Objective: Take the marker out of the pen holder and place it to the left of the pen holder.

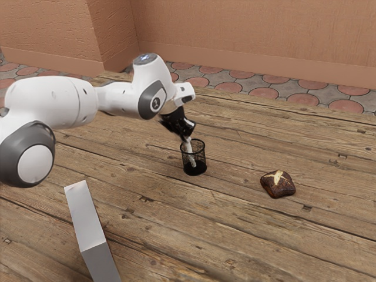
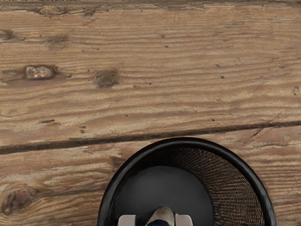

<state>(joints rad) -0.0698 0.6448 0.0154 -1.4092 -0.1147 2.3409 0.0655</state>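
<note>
Wooden planks (image 1: 235, 229) are topped by the mesh pen holder (image 1: 195, 170), in which the marker (image 1: 190, 154) is leaned steeply below the gripper (image 1: 187, 137), upper end at the jaws; their opening and grip cannot be told. Lifting seems called for along its length.

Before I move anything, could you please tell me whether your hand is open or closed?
Hand: I can't tell if it's open or closed; it's at the marker in the pen holder.
</note>
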